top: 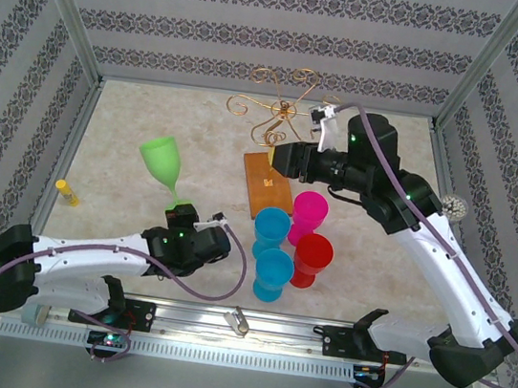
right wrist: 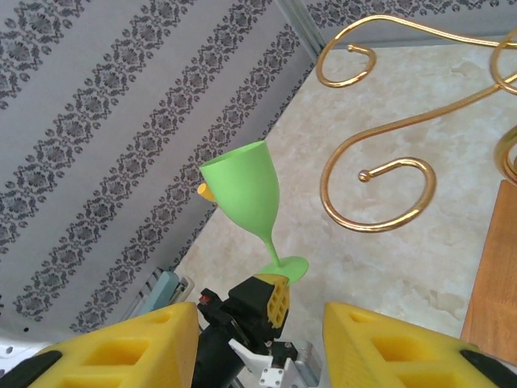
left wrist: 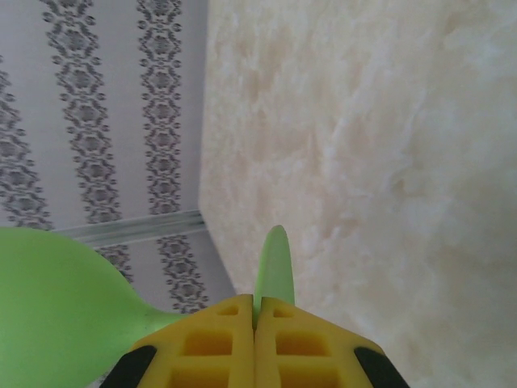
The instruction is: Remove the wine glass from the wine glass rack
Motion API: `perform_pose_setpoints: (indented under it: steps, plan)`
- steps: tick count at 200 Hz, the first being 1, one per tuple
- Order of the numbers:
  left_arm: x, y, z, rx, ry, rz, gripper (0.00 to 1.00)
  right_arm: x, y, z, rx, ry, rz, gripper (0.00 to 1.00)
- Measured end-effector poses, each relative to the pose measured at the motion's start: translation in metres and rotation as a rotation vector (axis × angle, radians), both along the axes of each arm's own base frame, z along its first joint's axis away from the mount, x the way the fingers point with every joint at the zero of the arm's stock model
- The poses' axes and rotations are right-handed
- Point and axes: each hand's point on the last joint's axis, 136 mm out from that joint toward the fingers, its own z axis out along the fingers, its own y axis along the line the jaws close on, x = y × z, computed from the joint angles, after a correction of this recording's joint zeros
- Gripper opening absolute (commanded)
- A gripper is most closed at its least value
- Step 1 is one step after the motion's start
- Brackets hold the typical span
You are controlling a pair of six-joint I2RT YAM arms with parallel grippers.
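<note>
My left gripper (left wrist: 254,317), pads pressed together on the thin foot of the lime-green plastic wine glass (top: 162,158), holds it tilted above the pale marbled table (top: 125,117), well apart from the gold wire wine glass rack (top: 275,111) and its orange-brown wooden base (top: 265,185). The glass looks light, stiff and slick; pinched at the foot rim it may swivel, and the stem seems the surer hold. My right gripper (top: 282,156) sits half open and empty beside that base, with a cluster of blue, pink and red plastic cups (top: 273,271) crowding the near side

Two blue plastic cups (top: 271,231), a magenta cup (top: 309,216) and a red cup (top: 312,259) cluster near the table's (top: 153,121) near edge; a small yellow cylinder (top: 67,192) lies by its left edge.
</note>
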Motion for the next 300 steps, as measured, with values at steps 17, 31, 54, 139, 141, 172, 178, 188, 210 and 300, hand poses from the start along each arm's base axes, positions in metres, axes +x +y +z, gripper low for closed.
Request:
perform_pose_setpoints:
  steps: [17,31,54,139,141,172,178,188,210,300]
  plan:
    - [0.002,-0.001,-0.001,0.057,-0.039,-0.008,0.00,-0.002,0.006,0.004,-0.008,-0.019,0.027,0.45]
    - [0.004,-0.003,-0.007,0.122,-0.063,-0.022,0.00,-0.003,0.013,0.008,-0.018,-0.039,0.054,0.45]
    - [0.003,-0.004,-0.019,0.220,-0.078,-0.051,0.00,-0.005,0.024,0.008,-0.048,-0.069,0.104,0.46]
    - [0.004,-0.009,-0.021,0.327,-0.121,-0.085,0.00,-0.007,0.081,-0.008,-0.189,-0.143,0.293,0.50]
    - [0.004,-0.009,-0.022,0.333,-0.119,-0.087,0.00,-0.006,0.083,-0.008,-0.193,-0.145,0.297,0.50]
    - [0.003,-0.011,-0.028,0.382,-0.107,-0.108,0.00,-0.004,0.109,-0.012,-0.252,-0.186,0.354,0.52]
    - [0.003,-0.011,-0.029,0.386,-0.108,-0.111,0.00,-0.004,0.114,-0.013,-0.264,-0.196,0.365,0.53]
    - [0.003,-0.012,-0.029,0.395,-0.109,-0.114,0.00,-0.003,0.124,-0.014,-0.279,-0.211,0.382,0.54]
    - [0.003,-0.012,-0.030,0.413,-0.108,-0.118,0.00,0.001,0.140,-0.020,-0.307,-0.232,0.413,0.56]
    - [0.004,-0.014,-0.029,0.438,-0.111,-0.122,0.00,0.031,0.182,-0.069,-0.437,-0.223,0.451,0.63]
